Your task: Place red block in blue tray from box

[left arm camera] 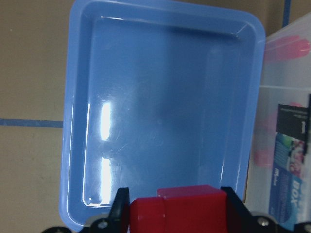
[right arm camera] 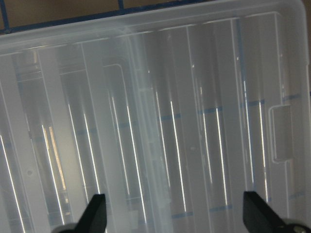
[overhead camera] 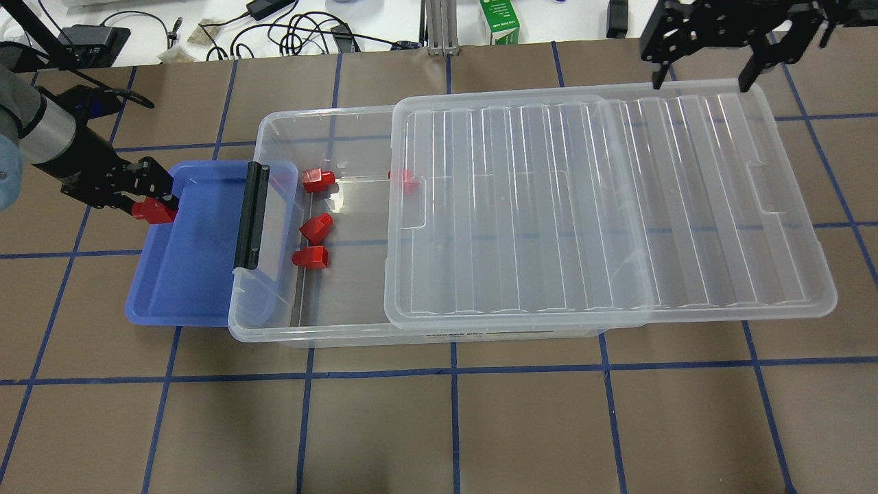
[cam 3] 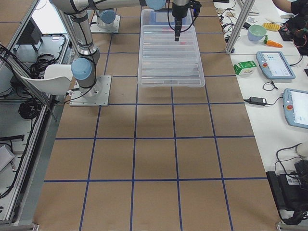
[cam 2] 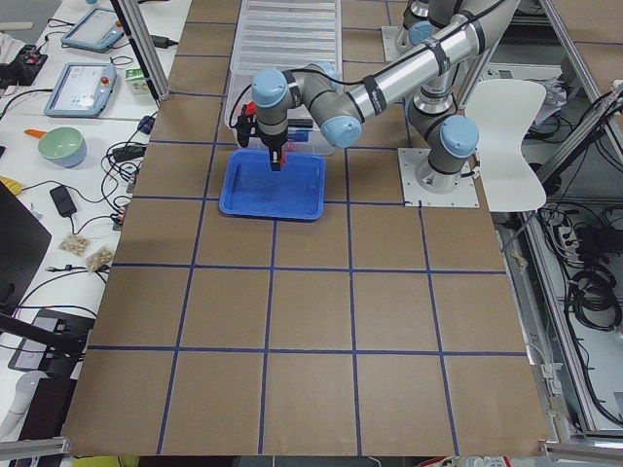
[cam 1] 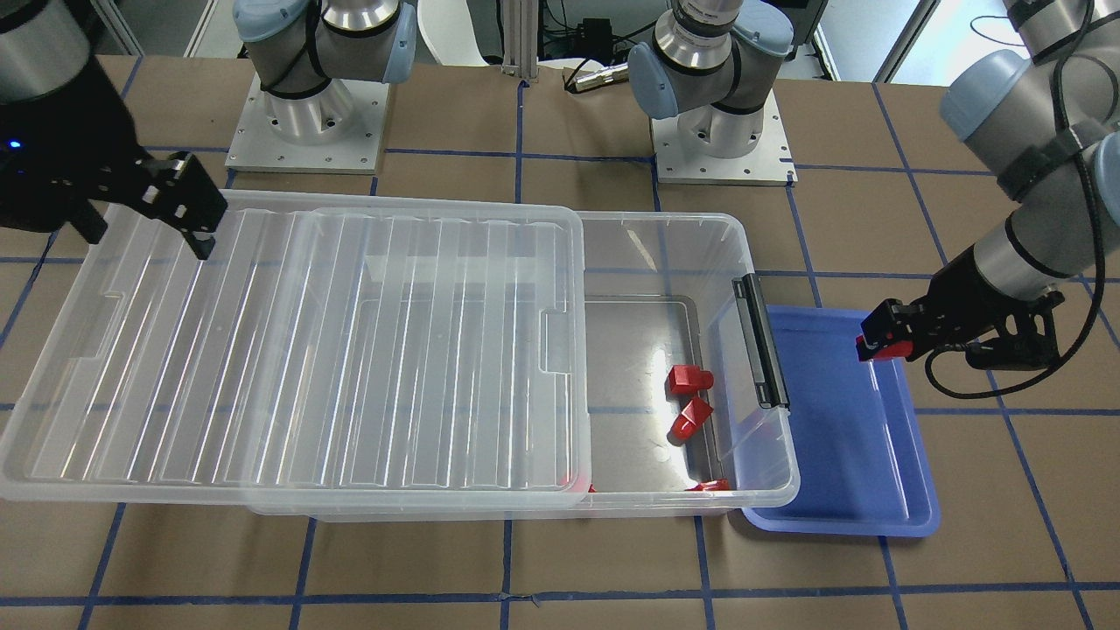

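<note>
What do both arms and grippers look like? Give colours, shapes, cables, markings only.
The left arm and right arm are silver-grey tubes with pale blue joint caps, on square metal plates. A black strapped cable runs along the left arm. The left gripper and right gripper are black, two-fingered; a small blue light shows by the right one.

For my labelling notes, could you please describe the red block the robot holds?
Find the large clear plastic box with its ribbed lid slid aside; a shallow blue plastic tray sits at its latch end. Above that tray's outer edge, the left hand grips a small red plastic block, the only one outside the box.
</note>
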### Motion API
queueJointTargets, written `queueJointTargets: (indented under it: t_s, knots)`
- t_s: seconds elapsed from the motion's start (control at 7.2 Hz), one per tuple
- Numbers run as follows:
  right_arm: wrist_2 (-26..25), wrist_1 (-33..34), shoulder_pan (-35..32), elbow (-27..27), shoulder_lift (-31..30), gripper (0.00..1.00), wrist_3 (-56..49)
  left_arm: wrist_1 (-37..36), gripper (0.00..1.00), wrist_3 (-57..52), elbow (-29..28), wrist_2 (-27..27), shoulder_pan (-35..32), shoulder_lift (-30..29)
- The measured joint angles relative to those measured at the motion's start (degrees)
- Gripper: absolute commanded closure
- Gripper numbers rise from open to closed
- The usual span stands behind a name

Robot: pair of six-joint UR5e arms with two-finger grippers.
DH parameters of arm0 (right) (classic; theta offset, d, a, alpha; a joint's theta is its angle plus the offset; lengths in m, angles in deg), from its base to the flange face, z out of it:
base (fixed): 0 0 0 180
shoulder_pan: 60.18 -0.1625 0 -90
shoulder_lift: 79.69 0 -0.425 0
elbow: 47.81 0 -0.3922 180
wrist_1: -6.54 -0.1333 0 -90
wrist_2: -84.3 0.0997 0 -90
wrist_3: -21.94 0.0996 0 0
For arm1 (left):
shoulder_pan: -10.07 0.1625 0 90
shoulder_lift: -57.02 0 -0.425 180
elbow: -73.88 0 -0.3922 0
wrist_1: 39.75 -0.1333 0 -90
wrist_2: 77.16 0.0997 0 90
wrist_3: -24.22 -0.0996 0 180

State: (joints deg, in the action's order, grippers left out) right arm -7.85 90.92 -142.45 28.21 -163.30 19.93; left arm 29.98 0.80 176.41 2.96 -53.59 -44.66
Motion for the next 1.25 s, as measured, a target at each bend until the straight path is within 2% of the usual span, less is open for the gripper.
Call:
queueJointTargets:
  t_s: [0.42, 0.56, 0.69, 1.11, 1.25]
  knots:
    - [0.6, -0.4, 15.4, -0.4, 0.1, 0.0, -22.0, -7.9, 0.66, -0.9, 3.0, -2.5, 0.5, -7.1]
    - [0.8, -0.2, 18.9, -0.3, 0.1, 0.0, -26.5, -9.3, 0.13, -0.9, 3.9, -2.6, 0.5, -8.3]
    - [0.8, 0.1, 20.9, -0.2, 0.3, 0.0, -29.9, -9.9, 0.03, -0.8, 4.4, -2.6, 0.5, -9.0]
    - [0.9, 1.2, 22.2, 0.5, 1.9, 0.0, -32.6, -8.7, 0.0, 1.1, 3.2, -2.2, -0.2, -7.2]
    - [0.8, 2.7, 22.2, 1.2, 4.1, 0.0, -32.7, -5.2, 0.0, 1.6, 1.2, -2.1, -0.5, -5.4]
